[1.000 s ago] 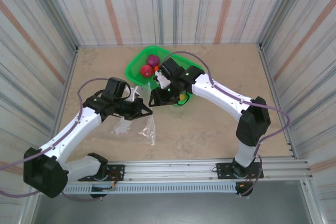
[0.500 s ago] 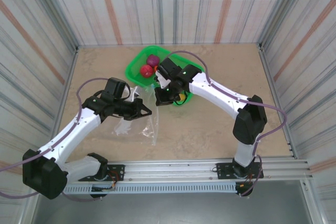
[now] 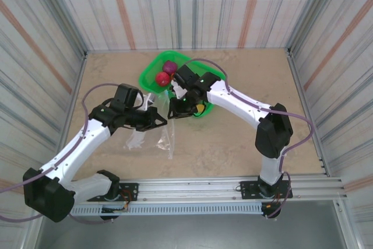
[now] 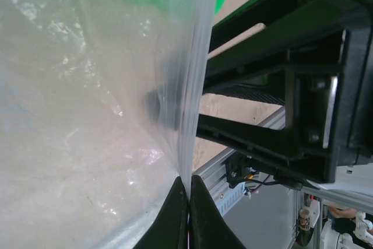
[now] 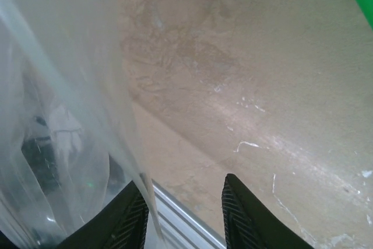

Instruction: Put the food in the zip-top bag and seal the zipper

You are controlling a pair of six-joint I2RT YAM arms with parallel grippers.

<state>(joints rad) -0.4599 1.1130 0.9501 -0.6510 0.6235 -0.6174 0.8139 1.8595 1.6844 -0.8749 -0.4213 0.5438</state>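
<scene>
**Holding the clear bag up by its edge as the right arm swings in**

The left fingers (image 4: 187, 202) are pressed together on a fold of the thin, clear plastic zip-top bag (image 3: 150, 139), just as they were a second ago. The film rises straight from their tips in the left wrist view. The rest of the bag hangs down to the beige surface (image 3: 245, 144) in front of the left arm.

The right fingers (image 3: 173, 109) are at the bag's raised edge, close to the left ones. They stand spread, with the film running down just inside one of them, and they are not clamped on it. Over the last second the right arm's elbow has swung a little leftward, while its fingers have stayed almost where they were.

Behind the arms lies the green mesh plastic basket (image 3: 152, 62). A round purple toy fruit (image 3: 169, 66) and a red one (image 3: 162, 78) are still inside it.
</scene>
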